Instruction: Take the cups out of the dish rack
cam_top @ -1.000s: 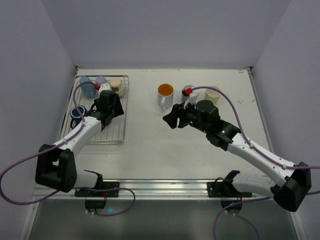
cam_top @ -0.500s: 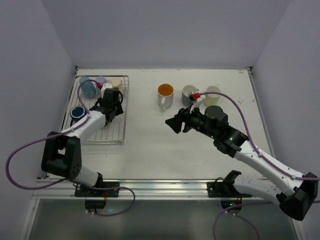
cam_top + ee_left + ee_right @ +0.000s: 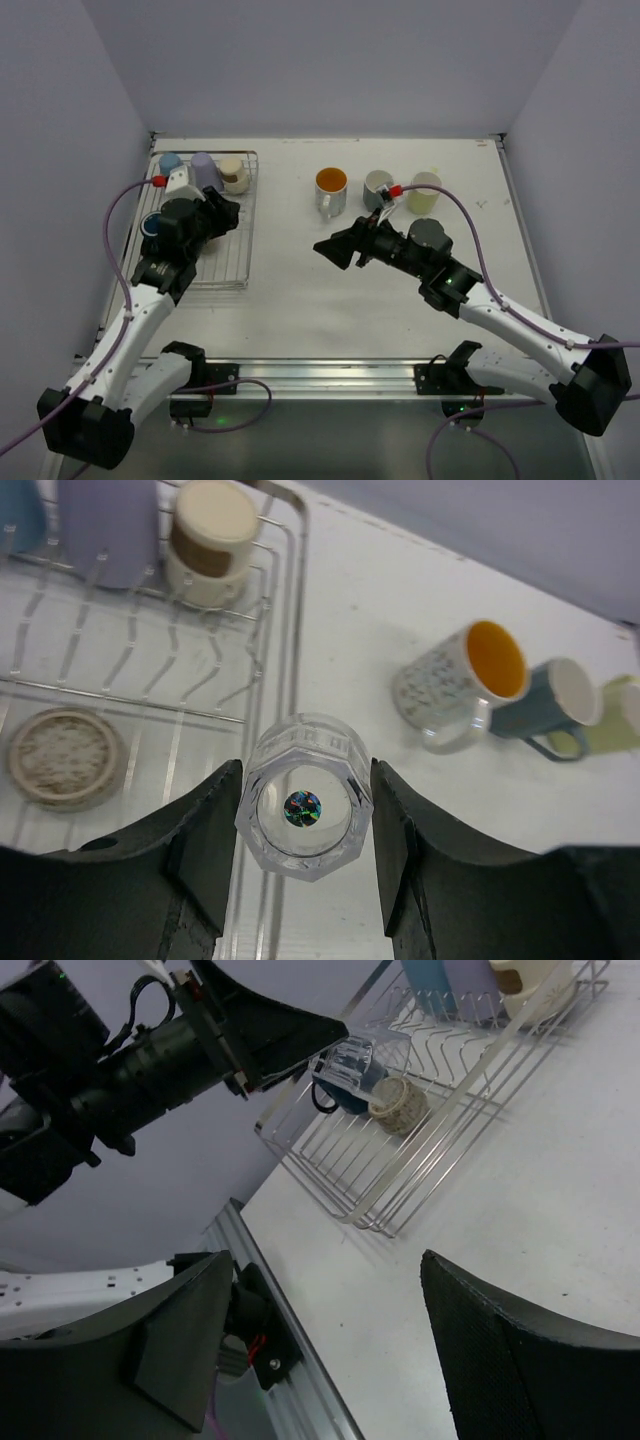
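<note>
**Glass in the grip, right over the rack rim: slip risk**

L gripper (image 3: 305, 812) is clamped on the glass (image 3: 303, 768), pads on 2 opposite sides. The glass is up off the wires, over the rack (image 3: 250, 205) rim on the table side. R gripper (image 3: 332, 250) hangs mid-table, jaws wide apart, nothing in them.

Risks, as I see it:
- The glass is smooth & faceted and held by side pressure only, so a quick swing could let it twist or drop onto the wires or the table (image 3: 300, 310).
- Carried low, its base could catch the rim.
- R arm sits btw the rack & the likely set-down spot, so the 2 arms may bump.
- Landing too near the orange mug (image 3: 331, 188) could knock it into the grey cup (image 3: 378, 186) beside it.

Containers:
- The glass is empty, just a shiny sticker on its base.
- The rack holds the blue cup (image 3: 170, 162), lavender cup (image 3: 205, 168) & beige cup (image 3: 232, 175) at the far end.
- It also holds the navy mug (image 3: 152, 222), partly under the arm, plus a speckled round piece (image 3: 62, 755), can't tell what.
- Out on the table are the orange mug, grey cup & green cup (image 3: 427, 190), all apparently empty.
</note>
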You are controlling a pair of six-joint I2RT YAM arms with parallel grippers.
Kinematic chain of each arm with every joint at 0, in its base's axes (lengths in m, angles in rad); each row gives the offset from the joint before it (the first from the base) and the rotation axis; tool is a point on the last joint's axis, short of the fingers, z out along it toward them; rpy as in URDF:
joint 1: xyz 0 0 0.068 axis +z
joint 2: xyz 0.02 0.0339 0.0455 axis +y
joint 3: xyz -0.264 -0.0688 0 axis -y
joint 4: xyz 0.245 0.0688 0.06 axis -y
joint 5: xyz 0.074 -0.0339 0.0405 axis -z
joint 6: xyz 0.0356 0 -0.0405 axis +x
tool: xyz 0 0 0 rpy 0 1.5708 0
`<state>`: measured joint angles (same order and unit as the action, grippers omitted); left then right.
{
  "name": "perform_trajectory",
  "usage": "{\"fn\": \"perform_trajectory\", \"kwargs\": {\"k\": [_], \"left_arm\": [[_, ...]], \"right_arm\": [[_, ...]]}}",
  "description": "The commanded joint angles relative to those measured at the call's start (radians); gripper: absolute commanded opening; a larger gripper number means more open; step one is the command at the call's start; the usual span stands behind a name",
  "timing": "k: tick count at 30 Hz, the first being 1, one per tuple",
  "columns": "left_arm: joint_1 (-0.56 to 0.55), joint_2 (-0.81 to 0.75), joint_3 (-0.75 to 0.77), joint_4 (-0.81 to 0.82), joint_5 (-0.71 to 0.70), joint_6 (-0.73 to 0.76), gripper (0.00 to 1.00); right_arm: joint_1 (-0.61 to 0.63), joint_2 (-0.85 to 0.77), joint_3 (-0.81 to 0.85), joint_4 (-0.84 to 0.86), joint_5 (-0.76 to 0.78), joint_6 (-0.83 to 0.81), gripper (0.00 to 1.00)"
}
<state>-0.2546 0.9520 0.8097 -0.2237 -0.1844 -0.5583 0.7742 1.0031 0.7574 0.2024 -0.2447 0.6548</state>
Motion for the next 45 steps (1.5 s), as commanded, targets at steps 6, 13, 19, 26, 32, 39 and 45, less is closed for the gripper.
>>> {"fn": "perform_trajectory", "kwargs": {"k": [6,13,19,26,32,39,45], "left_arm": [[0.008,-0.243,-0.219,0.312,0.577,-0.247,0.2],[0.006,-0.294,-0.329,0.553,0.757,-0.413,0.18],[0.006,-0.3,-0.389,0.635,0.818,-0.454,0.17],[0.006,-0.314,-0.415,0.701,0.85,-0.471,0.18],[0.006,-0.331,-0.368,0.556,0.817,-0.35,0.29],[0.006,-0.366,-0.167,0.062,0.625,0.028,0.73],[0.006,-0.458,-0.142,-0.149,0.401,0.238,0.94]], "right_arm": [[0.008,0.159,-0.027,0.359,-0.134,0.184,0.69],[0.01,0.232,-0.032,0.433,-0.145,0.189,0.69],[0.014,0.273,-0.023,0.5,-0.199,0.207,0.64],[0.022,0.341,0.005,0.643,-0.277,0.299,0.54],[0.025,0.367,0.005,0.672,-0.242,0.341,0.05],[0.016,0.301,0.028,0.337,-0.128,0.142,0.0],[-0.113,0.152,0.033,-0.159,0.064,-0.081,0.0]]}}
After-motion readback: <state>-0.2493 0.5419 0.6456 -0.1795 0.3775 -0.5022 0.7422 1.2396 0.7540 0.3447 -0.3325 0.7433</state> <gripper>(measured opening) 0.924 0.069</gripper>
